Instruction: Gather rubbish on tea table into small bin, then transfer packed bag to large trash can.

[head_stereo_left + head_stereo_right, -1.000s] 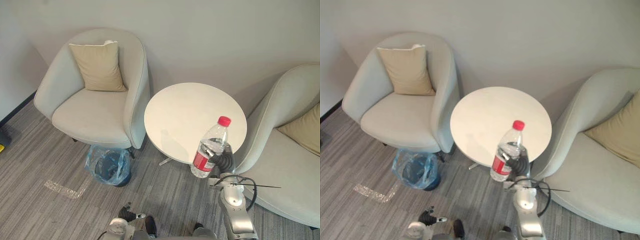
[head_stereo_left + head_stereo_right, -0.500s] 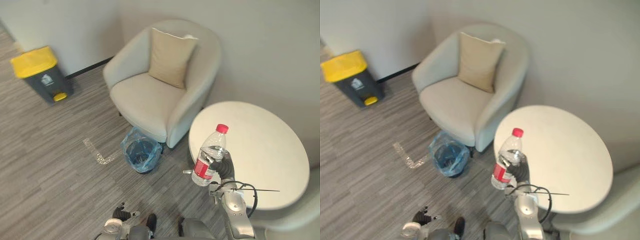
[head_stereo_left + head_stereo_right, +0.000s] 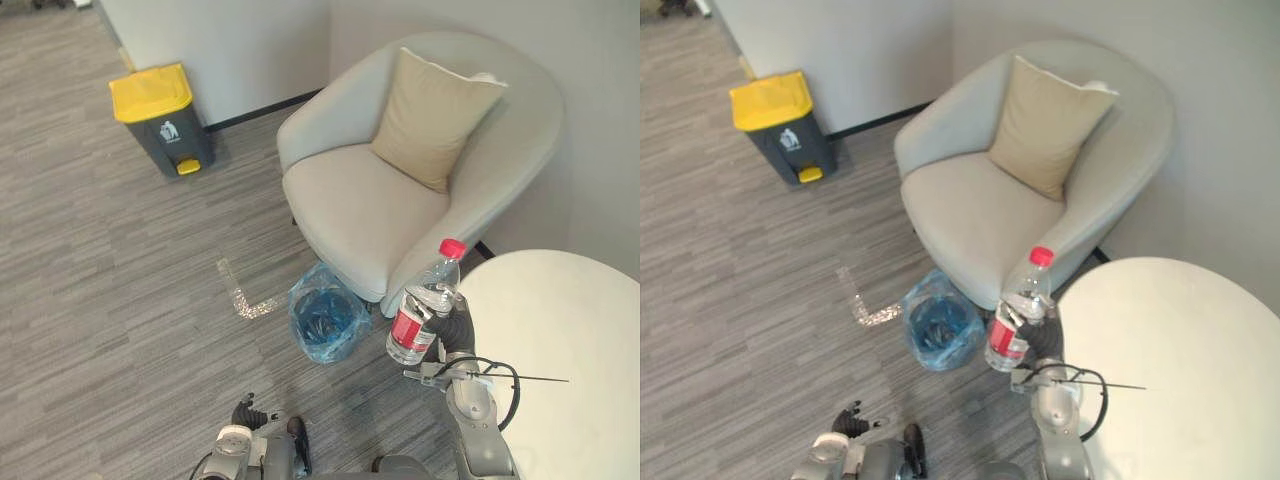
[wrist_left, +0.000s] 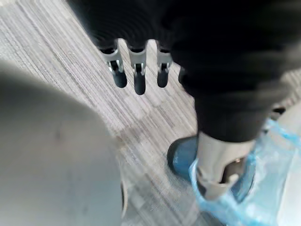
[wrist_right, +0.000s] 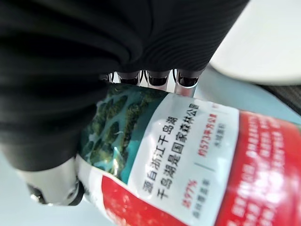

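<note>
My right hand is shut on a clear plastic bottle with a red cap and red label, held upright above the floor beside the edge of the white round tea table. In the right wrist view the fingers curl round the bottle's label. The small bin, lined with a blue bag, stands on the floor to the left of the bottle, by the armchair's foot. A grey large trash can with a yellow lid stands by the far wall. My left hand hangs low with relaxed fingers, the blue bag past it.
A pale armchair with a tan cushion stands behind the small bin. A strip of tape marks the grey striped carpet left of the bin. Open carpet runs from there to the large trash can.
The camera has swung left: the table has slid to the right edge and the yellow-lidded can has come closer to the middle. The bottle stays in my right hand.
</note>
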{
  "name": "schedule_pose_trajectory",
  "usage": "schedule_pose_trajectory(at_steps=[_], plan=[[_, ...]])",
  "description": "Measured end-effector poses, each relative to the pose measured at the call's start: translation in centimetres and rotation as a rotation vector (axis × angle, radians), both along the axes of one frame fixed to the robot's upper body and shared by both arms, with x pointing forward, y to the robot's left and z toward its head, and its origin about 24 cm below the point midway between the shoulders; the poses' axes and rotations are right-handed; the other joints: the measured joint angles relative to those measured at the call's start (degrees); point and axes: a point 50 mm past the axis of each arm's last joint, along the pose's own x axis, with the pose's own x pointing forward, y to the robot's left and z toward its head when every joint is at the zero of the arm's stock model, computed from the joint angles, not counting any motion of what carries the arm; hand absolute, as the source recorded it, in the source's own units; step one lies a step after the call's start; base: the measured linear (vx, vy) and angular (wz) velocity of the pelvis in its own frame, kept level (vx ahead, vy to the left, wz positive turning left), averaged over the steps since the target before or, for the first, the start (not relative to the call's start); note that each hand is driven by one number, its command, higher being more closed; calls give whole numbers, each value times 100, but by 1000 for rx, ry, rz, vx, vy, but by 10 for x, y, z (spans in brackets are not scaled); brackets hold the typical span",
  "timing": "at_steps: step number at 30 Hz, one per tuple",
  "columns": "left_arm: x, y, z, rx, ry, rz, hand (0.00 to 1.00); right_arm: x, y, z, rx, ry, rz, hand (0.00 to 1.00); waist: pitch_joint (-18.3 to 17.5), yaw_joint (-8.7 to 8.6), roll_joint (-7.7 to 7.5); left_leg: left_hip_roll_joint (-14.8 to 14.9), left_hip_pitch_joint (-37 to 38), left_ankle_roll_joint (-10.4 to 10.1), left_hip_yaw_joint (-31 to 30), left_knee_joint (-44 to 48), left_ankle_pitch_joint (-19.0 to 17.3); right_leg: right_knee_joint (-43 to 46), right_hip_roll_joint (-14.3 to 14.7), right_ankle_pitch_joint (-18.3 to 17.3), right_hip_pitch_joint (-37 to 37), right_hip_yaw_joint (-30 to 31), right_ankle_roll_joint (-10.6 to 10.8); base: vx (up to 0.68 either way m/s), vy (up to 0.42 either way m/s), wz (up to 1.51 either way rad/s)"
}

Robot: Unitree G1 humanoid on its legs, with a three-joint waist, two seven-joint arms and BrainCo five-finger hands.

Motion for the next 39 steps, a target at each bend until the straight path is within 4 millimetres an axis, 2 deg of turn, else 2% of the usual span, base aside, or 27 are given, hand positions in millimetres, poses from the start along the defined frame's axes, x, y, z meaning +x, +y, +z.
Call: schedule_pose_trajectory(at_steps=[2,5,6,7,8,9,10,12,13,14,15,16,18,21,24,27,28,30,32,37,39], plan=[[-3,-1,-2,6,16,-26,0,1,5,-8,-3,34,23,100,-29,-5,-4,61,346,-1,16,-245,0,595,55,131,-186,157,33,123,47,-18],[-7,1,-3,27,36,-68,0,-1,10,-10,-37,43,52,100,-68,-69,-73,-14,624,12,45,-688,11,1656,30,194,-725,285,54,96,24,-18],[-7,0,-4,29,41,-79,0,-3,8,-11,-46,53,55,100,-50,-123,-54,-13,696,32,38,-746,23,2089,57,331,-879,297,33,89,5,-5],[-6,-3,-4,22,45,-78,0,-4,7,-13,-53,62,54,100,-9,-154,0,30,772,41,-8,-754,26,2405,85,312,-1062,313,-16,88,-24,-3],[-5,-3,-5,22,50,-74,0,-4,6,-18,-61,84,60,100,42,-169,85,113,897,41,-28,-793,26,2719,242,-252,-1253,463,-96,74,-56,-4],[-7,-2,-6,22,58,-73,0,-4,7,-22,-62,100,66,100,53,-165,105,182,975,41,-42,-792,25,2640,373,-553,-1391,533,-105,59,-67,-4],[-7,-2,-6,22,62,-72,0,-4,7,-23,-61,107,69,100,63,-166,125,212,1004,41,-84,-791,25,2476,423,-646,-1470,541,-108,50,-99,13],[-10,-2,-7,16,71,-51,0,-6,7,-27,-61,122,68,100,63,-185,121,252,1022,32,-275,-796,24,1712,525,-613,-1644,634,-99,52,-124,41],[-10,2,-7,19,73,-32,0,-10,7,-30,-60,138,57,100,-5,-183,-35,129,992,-7,-427,-763,13,878,464,-114,-1546,755,-102,97,-219,78],[-10,7,-7,25,74,-9,0,-12,8,-32,-54,145,56,100,-8,-186,-152,-25,1034,-278,-599,-749,-143,643,280,205,-1553,743,-82,105,-221,72],[-10,5,-7,14,72,7,0,-11,8,-34,-59,160,61,100,19,-168,-102,35,1080,-315,-659,-729,-128,652,322,189,-1474,702,-89,118,-241,43],[-14,1,-9,-9,75,40,0,-13,5,-34,-74,168,64,100,-31,-74,69,202,1051,-380,-662,-739,-151,451,438,226,-1401,622,-145,77,-138,8],[-19,-3,-10,-31,83,69,0,-12,6,-32,-94,160,82,100,-112,-65,278,375,1052,-451,-797,-789,-145,156,619,294,-1235,462,-244,79,-136,14],[-20,-1,-10,-33,84,81,0,-12,6,-33,-113,161,89,100,-115,-64,274,526,1055,-525,-974,-819,-141,-49,755,338,-1063,310,-315,60,-110,27],[-20,2,-10,-31,81,97,0,-12,4,-33,-134,165,83,100,-110,-64,264,551,965,-576,-1121,-886,-107,-85,753,353,-1052,150,-337,58,-45,25],[-15,5,-8,-7,56,116,0,-9,10,-41,-215,191,115,100,23,-52,179,504,793,-582,-1182,-742,-116,-46,690,350,-1103,64,-331,35,19,19],[-8,7,-5,2,35,119,0,-4,15,-41,-242,185,139,100,118,-45,101,439,517,-566,-1252,-462,-128,122,612,343,-1299,57,-321,-27,29,15],[6,7,1,0,-14,126,0,3,23,-34,-259,146,171,100,330,-42,76,369,-45,-544,-1299,133,-205,441,471,343,-1694,-22,-320,-77,40,35],[21,4,8,-7,-77,151,0,15,30,-23,-284,93,206,100,628,-20,174,368,-656,-512,-1374,872,-434,900,408,293,-2111,-132,-284,-146,51,43],[53,2,26,-30,-206,208,0,37,46,0,-300,-18,251,100,922,118,209,339,-2070,-465,-1404,2165,-937,1935,266,-107,-3313,-178,-257,-196,32,19],[67,1,34,-43,-258,225,0,47,48,12,-329,-73,247,100,1108,149,226,341,-2511,-437,-1413,2527,-1011,2182,234,-125,-3706,-179,-250,-260,34,7]])
